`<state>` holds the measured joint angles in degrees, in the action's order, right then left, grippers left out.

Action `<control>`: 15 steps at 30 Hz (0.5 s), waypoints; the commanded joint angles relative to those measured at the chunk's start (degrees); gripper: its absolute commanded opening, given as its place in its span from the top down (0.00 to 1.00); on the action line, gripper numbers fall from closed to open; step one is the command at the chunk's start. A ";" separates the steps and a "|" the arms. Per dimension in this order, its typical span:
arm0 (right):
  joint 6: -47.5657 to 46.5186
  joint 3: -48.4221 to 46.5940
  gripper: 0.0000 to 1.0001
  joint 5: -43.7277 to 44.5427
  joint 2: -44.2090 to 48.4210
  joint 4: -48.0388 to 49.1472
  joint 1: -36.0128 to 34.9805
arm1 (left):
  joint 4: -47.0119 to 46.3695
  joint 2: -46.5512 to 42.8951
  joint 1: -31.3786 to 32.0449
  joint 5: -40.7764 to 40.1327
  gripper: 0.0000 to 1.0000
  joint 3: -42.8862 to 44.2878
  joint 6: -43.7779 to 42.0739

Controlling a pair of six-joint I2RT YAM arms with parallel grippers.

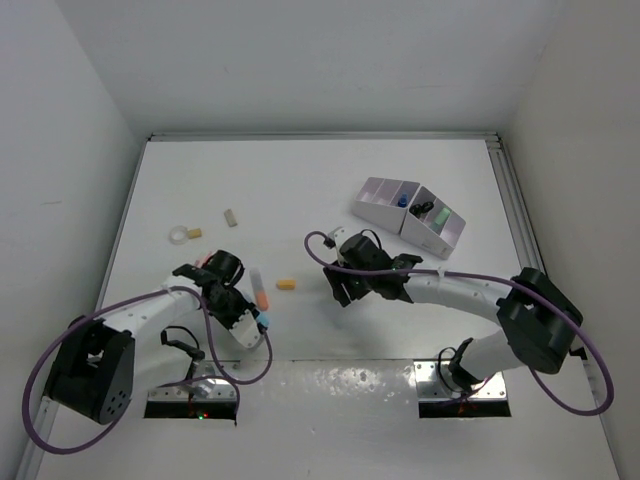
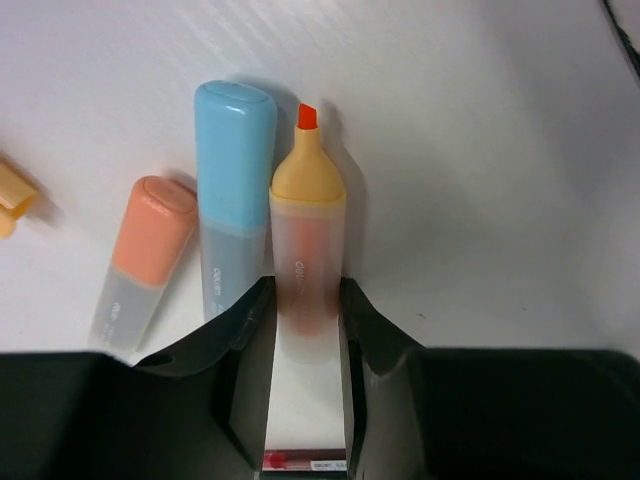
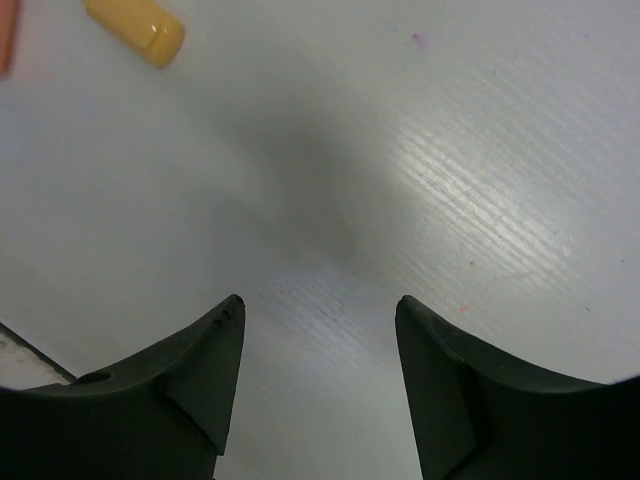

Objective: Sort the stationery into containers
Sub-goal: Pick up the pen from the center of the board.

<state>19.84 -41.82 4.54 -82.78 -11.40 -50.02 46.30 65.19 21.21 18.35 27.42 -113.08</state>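
Risk: your left gripper [image 2: 305, 300] pinches the uncapped translucent orange highlighter [image 2: 308, 200], near left, touching the blue-capped highlighter [image 2: 235, 170]; lifting may drag that along | right gripper [image 3: 318, 320] spread, empty | white slanted-compartment organizer [image 1: 420, 235] far right.

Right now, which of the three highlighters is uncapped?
The yellow-bodied highlighter between the left jaws: its orange tip is bare. The blue highlighter and peach highlighter beside it are capped.
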 commanded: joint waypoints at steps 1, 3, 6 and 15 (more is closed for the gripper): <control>5.46 -3.96 0.40 2.92 2.80 0.59 0.10 | -1.66 -2.69 -1.43 6.95 1.00 3.94 3.46; 14.23 -5.81 0.40 6.43 3.15 -0.37 0.10 | 1.92 -4.10 -2.83 8.71 1.00 5.97 6.19; 32.23 -8.27 0.41 14.26 3.59 -3.80 0.80 | 6.50 -7.96 -3.46 10.13 1.00 7.82 5.68; 67.58 -17.14 0.48 21.04 -3.95 -7.05 -0.87 | -7.93 -19.83 -3.55 8.47 1.00 7.12 35.41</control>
<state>69.06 -54.59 22.24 -83.46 -16.43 -49.91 47.20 47.51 18.24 25.78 33.78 -95.42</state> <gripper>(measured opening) 0.523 0.244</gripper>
